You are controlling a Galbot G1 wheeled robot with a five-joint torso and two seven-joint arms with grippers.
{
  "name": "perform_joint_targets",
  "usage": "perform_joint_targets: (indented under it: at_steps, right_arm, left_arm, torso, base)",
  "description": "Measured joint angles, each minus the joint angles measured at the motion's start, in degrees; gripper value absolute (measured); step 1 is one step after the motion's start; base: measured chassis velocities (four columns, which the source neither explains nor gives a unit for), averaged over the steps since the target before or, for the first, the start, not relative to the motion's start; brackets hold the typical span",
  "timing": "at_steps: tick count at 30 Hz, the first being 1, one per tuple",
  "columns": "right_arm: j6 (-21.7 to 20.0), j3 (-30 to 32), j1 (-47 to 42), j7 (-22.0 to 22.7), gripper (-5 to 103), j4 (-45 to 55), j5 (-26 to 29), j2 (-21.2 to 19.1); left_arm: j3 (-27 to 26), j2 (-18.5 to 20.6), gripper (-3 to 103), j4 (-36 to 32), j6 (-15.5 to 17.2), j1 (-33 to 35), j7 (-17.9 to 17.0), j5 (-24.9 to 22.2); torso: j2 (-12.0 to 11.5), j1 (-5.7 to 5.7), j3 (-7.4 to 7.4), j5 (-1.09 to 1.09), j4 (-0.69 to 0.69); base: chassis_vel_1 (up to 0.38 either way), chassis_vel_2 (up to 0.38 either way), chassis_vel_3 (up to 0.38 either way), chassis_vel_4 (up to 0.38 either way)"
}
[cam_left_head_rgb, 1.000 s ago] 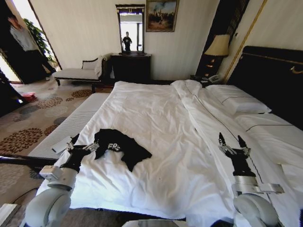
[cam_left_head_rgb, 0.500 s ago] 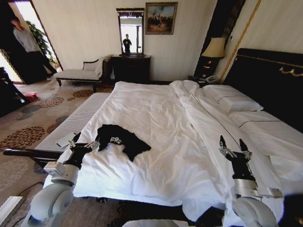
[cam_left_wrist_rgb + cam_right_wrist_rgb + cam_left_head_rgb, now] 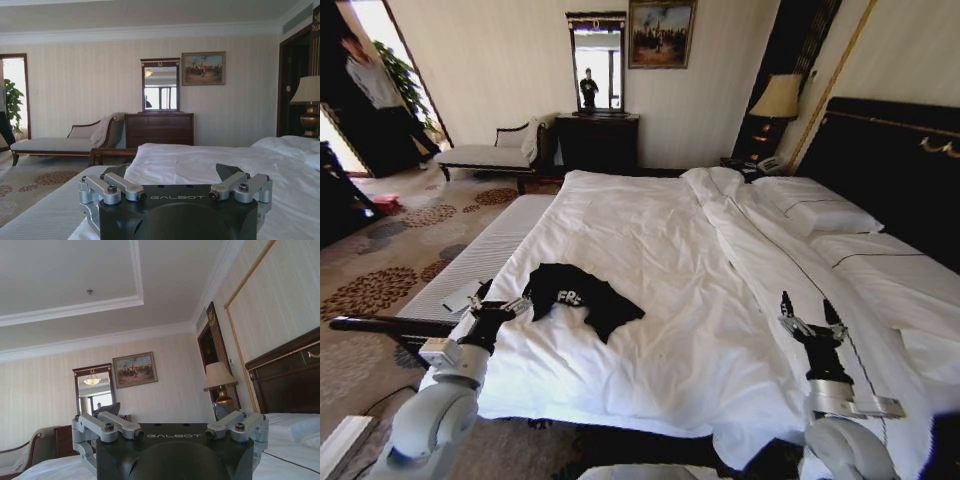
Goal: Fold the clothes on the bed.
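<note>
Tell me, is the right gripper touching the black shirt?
Apart. The head view shows the right gripper far across the white bed from the shirt.

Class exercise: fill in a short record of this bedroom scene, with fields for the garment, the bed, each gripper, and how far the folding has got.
garment: black T-shirt, crumpled, white lettering showing, lying on the duvet near the bed's left edge
bed: white duvet rumpled, pillows by the dark headboard
left gripper: open, over the bed's left edge beside the T-shirt, holding nothing
right gripper: open, above the duvet on the bed's right side, far from the T-shirt
folding: not begun; T-shirt unfolded
</note>
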Motion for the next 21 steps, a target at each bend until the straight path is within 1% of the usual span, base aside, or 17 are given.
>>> perform_joint_targets:
  at_steps: [3, 12, 17, 21]
  right_arm:
    - [-0.02, -0.19, 0.11, 0.08, 100, -0.12, -0.36, 0.23]
    - [-0.21, -0.43, -0.01, 0.66, 100, -0.29, -1.95, 1.3]
    - [-0.29, -0.23, -0.35, 1.1, 100, -0.31, -2.85, 1.81]
    - [-0.05, -0.16, -0.53, 1.02, 100, -0.31, -3.9, 2.22]
  left_arm:
    - [0.06, -0.05, 100, 0.15, -0.02, -0.07, 0.0, 0.05]
    - [0.11, -0.19, 100, 0.28, -0.34, -0.06, 0.07, 0.98]
    - [0.05, -0.46, 100, -0.03, -0.44, 0.34, 0.11, 1.15]
    - [-0.07, -0.78, 100, -0.44, -0.55, 0.75, 0.13, 1.31]
  torso:
    - [0.0, 0.0, 0.0, -0.01, 0.0]
    - [0.0, 0.0, 0.0, -0.04, 0.01]
    - [0.01, 0.0, 0.0, -0.02, 0.0]
    - [0.01, 0.0, 0.0, 0.0, 0.0]
  base:
    - [0.191, 0.183, -0.162, -0.184]
    - [0.235, 0.228, -0.234, -0.24]
    - [0.137, 0.118, -0.138, -0.142]
    - [0.04, 0.028, -0.04, -0.038]
